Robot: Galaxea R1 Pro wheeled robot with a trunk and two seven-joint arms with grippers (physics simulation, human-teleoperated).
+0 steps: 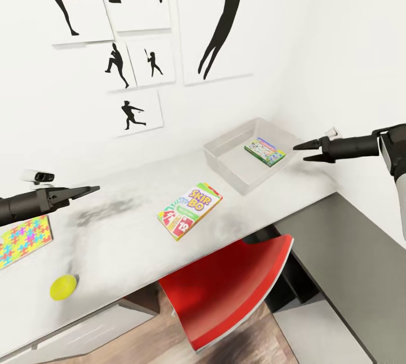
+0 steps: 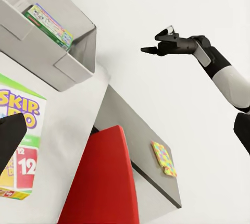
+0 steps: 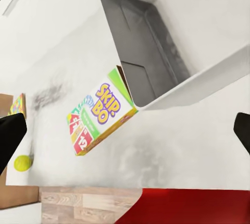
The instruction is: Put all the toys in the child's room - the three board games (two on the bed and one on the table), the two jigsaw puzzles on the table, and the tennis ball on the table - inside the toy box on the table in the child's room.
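At the left edge of the head view, the left tool (image 1: 90, 189) is hovering with its fingers wide apart and holding nothing. The bright puzzle (image 1: 22, 238) and the tennis ball (image 1: 63, 286) are lying below it on the counter (image 1: 113, 240). In the middle, the Skip-Bo box (image 1: 189, 210) is lying flat. At upper right, the toy box (image 1: 251, 152) is holding one game box (image 1: 264, 151); the right tool (image 1: 299, 151) is hanging just beside it, wide open and empty.

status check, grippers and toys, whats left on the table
Left gripper and right gripper wide open, empty. One game box in toy box. Skip-Bo, puzzle, tennis ball on table. Path unobstructed.
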